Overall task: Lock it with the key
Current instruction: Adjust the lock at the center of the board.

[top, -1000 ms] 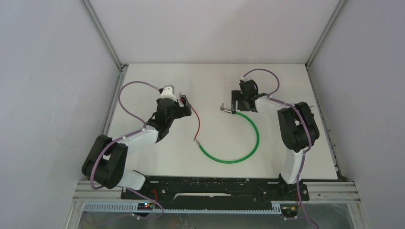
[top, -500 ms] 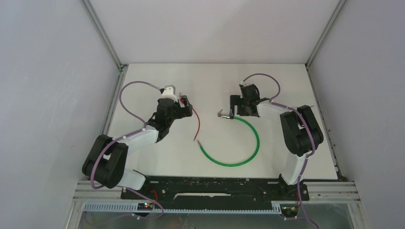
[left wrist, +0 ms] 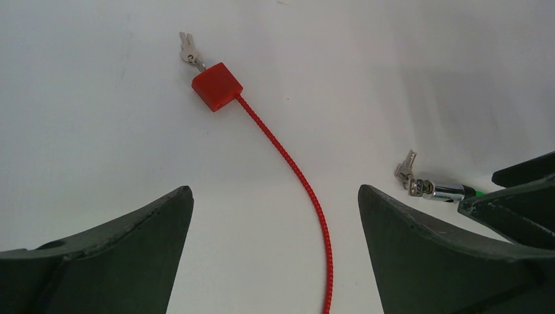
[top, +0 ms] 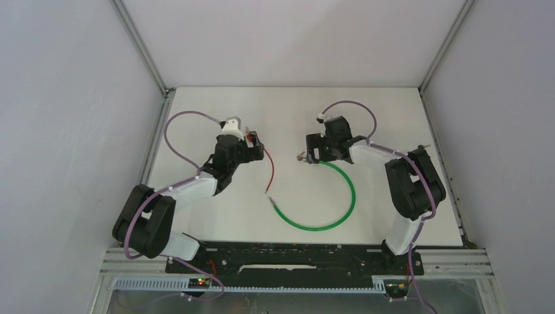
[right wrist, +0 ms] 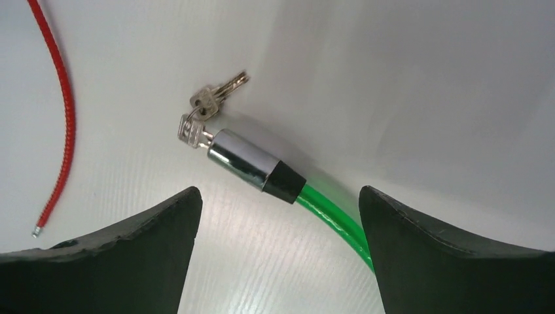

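Just ahead of right pincer (right wrist: 278, 194), keyed lock (right wrist: 243, 161)

The left arm (top: 196, 187) and right arm (top: 407, 186) have black joints, white shells, a purple cable (top: 188, 112) looping at twelve o'clock, and dark wedge-shaped fingers (left wrist: 111, 252).

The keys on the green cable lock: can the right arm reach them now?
Probably yes. The right gripper is open and close over the keys, which lie bare on the table at the end of the metal barrel; nothing stands between.

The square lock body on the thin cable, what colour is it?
The square lock body is red, seen best in the left wrist view.
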`<state>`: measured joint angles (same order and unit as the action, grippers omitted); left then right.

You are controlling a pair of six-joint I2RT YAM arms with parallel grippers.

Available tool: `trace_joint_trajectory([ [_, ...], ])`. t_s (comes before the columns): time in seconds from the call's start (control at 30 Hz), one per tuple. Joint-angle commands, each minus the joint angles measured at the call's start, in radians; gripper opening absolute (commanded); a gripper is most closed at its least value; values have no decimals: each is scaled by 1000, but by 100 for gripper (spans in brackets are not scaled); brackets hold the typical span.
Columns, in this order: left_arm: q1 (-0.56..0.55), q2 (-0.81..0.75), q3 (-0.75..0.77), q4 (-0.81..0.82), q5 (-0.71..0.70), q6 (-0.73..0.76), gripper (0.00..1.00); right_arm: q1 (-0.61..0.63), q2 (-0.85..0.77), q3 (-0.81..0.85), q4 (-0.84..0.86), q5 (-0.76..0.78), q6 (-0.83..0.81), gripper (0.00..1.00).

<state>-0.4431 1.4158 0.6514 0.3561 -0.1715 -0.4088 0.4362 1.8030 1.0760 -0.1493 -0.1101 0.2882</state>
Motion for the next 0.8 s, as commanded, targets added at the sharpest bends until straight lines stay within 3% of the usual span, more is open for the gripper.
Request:
trace_joint_trajectory([
  [0.0, -3, 5, 51, 26, 13, 25, 100, 43, -4, 57, -51, 7, -104, 93],
  [0.27, -3, 5, 53, 25, 14, 27, 100, 149, 91, 148, -150, 260, -204, 90],
  [0.63, -3, 11, 64, 8, 8, 32, 99, 111, 151, 181, -194, 247, -190, 80],
  [0.77, -3, 13, 66, 5, 6, 33, 99, 93, 159, 183, -199, 214, -180, 69],
])
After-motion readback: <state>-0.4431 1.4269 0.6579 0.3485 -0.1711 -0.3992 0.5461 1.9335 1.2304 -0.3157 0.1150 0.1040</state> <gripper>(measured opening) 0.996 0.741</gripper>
